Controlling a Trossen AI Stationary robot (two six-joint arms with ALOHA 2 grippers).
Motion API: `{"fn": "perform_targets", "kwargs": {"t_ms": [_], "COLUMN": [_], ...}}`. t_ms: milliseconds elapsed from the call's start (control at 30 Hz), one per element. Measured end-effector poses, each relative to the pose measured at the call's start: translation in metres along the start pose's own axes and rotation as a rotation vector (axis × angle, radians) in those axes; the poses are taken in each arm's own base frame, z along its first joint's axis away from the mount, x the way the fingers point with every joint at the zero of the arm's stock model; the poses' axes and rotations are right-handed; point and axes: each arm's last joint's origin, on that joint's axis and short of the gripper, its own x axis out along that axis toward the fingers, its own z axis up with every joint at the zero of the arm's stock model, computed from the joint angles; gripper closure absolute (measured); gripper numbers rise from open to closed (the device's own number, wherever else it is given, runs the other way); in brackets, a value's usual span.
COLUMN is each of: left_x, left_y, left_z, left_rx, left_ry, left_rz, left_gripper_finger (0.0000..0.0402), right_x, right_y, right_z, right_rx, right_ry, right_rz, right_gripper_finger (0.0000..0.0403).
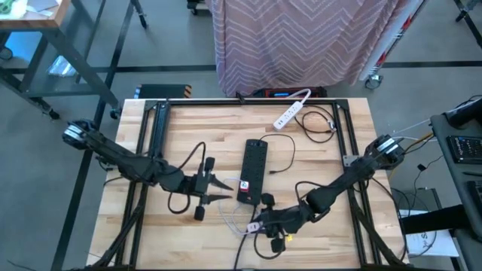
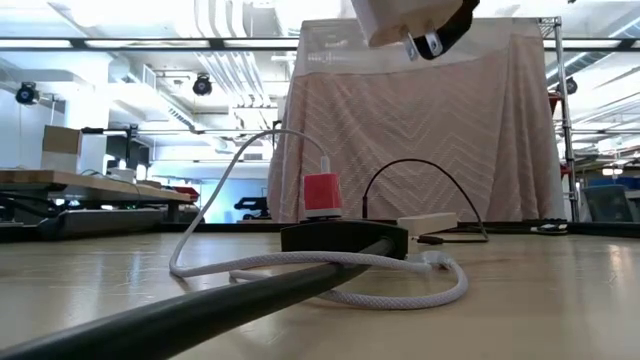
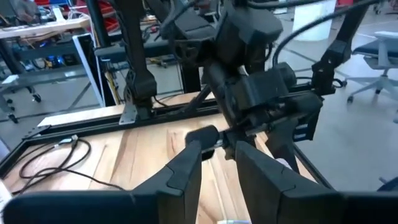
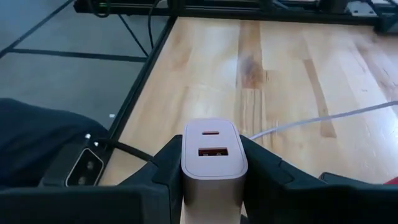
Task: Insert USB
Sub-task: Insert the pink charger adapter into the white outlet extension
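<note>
My right gripper is near the table's front edge, shut on a white USB charger with two ports in its end face. A white braided cable runs from a red plug on the black power strip, loops over the table and ends in a free connector lying on the wood. My left gripper is just left of the strip, pointing toward the right arm. Its fingers stand a little apart, with nothing seen between them. My right gripper pinches the charger's two side faces between its two fingers. The port face points back toward the wrist. The fingers come from the table's right, slanting down. The charger is lifted clear of the table.
A white power strip lies at the back of the table, with black cords beside it. A thick black cord runs across the near table. Black frame rails run along both sides. A pink draped cloth hangs behind the table.
</note>
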Motion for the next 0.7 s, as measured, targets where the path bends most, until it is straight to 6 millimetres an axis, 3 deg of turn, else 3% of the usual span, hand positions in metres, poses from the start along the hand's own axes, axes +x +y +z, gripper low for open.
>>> {"fn": "perform_targets", "kwargs": {"t_ms": [267,500,700], "left_x": [0.014,0.004,-0.006], "left_y": [-0.010,-0.011,-0.008], "left_z": [-0.013,-0.038,-0.059], "left_rx": [0.017,-0.003,-0.028], "left_ry": [-0.031,-0.207,-0.279], "left_rz": [-0.014,-0.016,-0.001], "left_gripper_finger": [0.0271,0.0224,0.0213], "right_x": [-0.017,-0.021,-0.024], "right_y": [0.005,0.008,0.002], "right_z": [0.018,0.016,0.015], "right_rx": [-0.055,-0.062,-0.041], "right_ry": [-0.127,-0.268,-0.403], "right_rz": [-0.031,-0.029,-0.054], "right_gripper_finger": [0.0303,0.0303,0.0303]}}
